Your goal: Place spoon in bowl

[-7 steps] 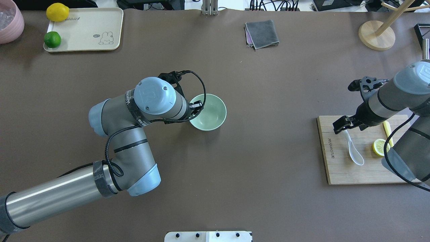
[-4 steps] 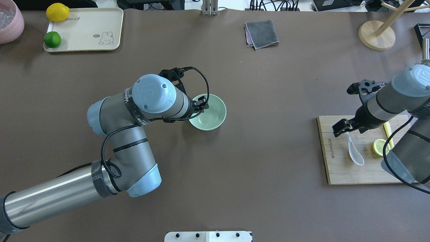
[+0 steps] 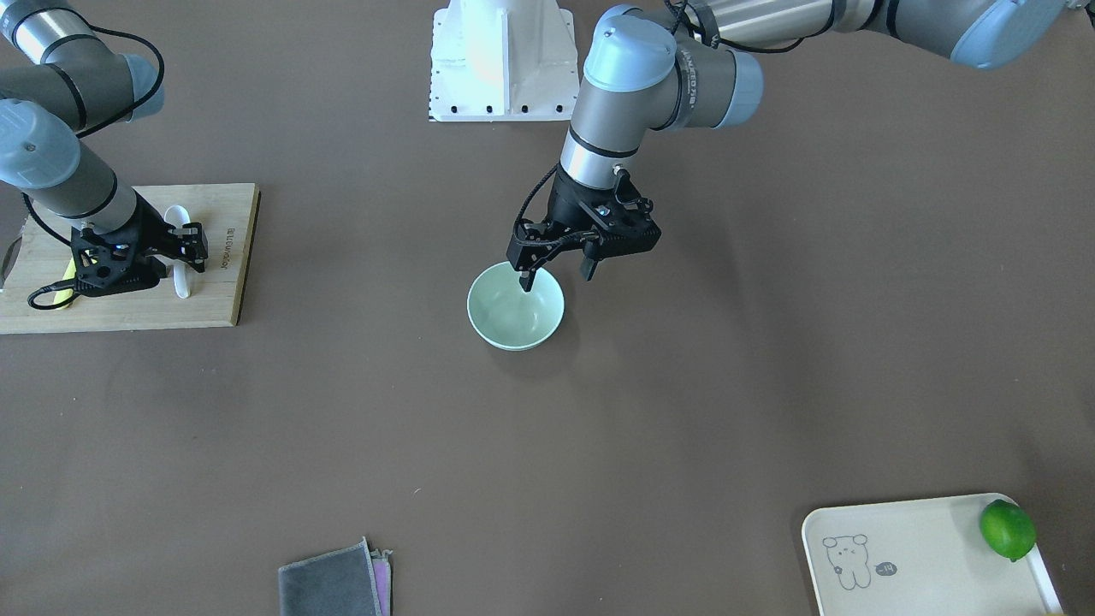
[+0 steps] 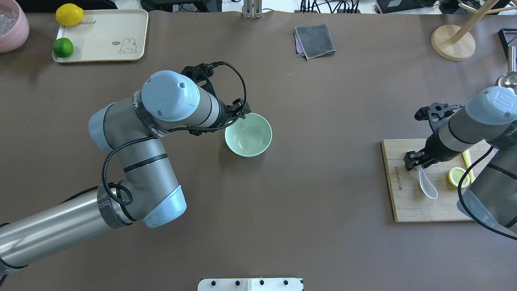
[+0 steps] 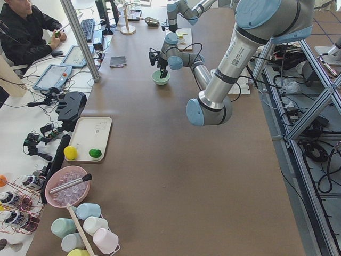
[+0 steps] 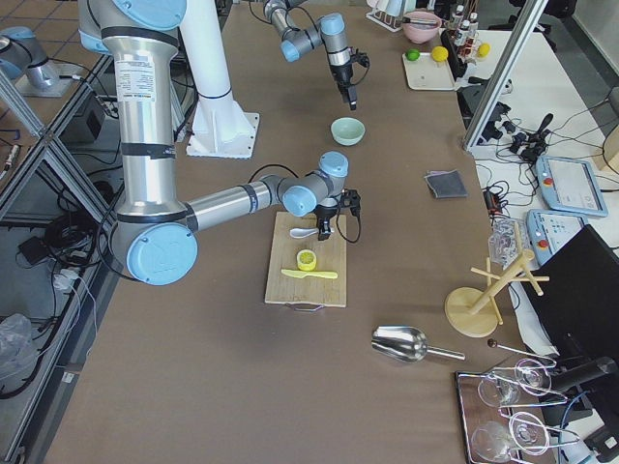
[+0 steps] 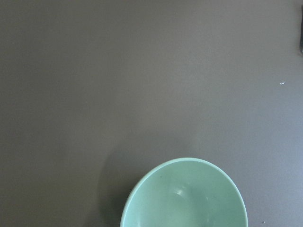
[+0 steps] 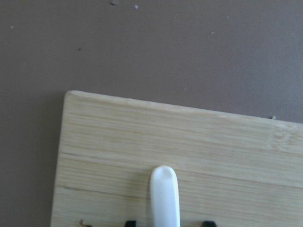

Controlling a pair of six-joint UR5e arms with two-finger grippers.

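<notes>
The pale mint-green bowl [image 4: 248, 134] stands empty at mid-table; it also shows in the front view [image 3: 515, 305] and the left wrist view [image 7: 184, 194]. My left gripper [image 3: 556, 275] is open above the bowl's left rim, one finger over the rim and one outside. The white spoon [image 4: 427, 182] lies on the wooden cutting board [image 4: 408, 202]. My right gripper [image 4: 416, 159] is open and low over the spoon's handle. In the right wrist view the handle [image 8: 164, 194] lies between the two fingertips, with gaps on both sides.
A lemon slice [image 4: 455, 177] and a yellow-green knife [image 4: 466, 155] share the board. A grey cloth [image 4: 315, 40] lies at the far edge. A cream tray [image 4: 105, 36] with a lemon and a lime is far left. A wooden stand [image 4: 452, 42] is far right.
My right gripper has come down and slightly inward onto the spoon's handle. My left gripper has opened and risen over the bowl's left side. Bowl and spoon have not moved.
</notes>
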